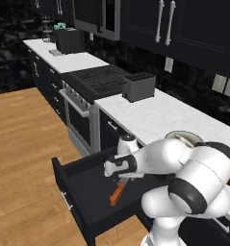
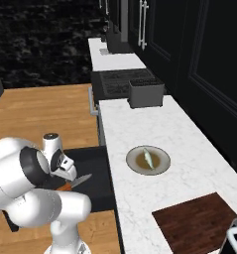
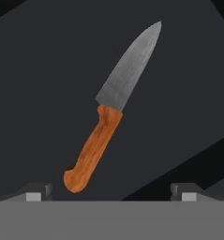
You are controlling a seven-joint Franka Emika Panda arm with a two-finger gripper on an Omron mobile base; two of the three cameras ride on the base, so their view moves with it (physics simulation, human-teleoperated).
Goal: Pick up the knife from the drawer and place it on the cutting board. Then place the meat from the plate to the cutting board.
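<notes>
The knife (image 3: 112, 110) lies flat on the dark floor of the open drawer (image 1: 83, 192), its orange handle (image 1: 117, 193) toward the drawer front and its silver blade (image 2: 81, 180) pointing toward the counter. My gripper (image 3: 111, 192) hangs open just above it, one fingertip (image 3: 38, 191) on each side of the handle's butt, touching nothing. On the white counter sits the round plate (image 2: 162, 161) with the pale meat (image 2: 148, 158) lying on it. The dark reddish cutting board (image 2: 199, 223) lies on the counter in front of the plate, at the near right. My arm hides part of the plate (image 1: 184, 137).
A dark box-shaped block (image 1: 138, 86) stands on the counter beside the stove (image 1: 99, 79). Black cabinets with silver handles hang above. The drawer's front panel (image 1: 66, 194) juts over the wooden floor (image 1: 25, 158). A white-rimmed object (image 2: 234, 240) sits at the board's near corner.
</notes>
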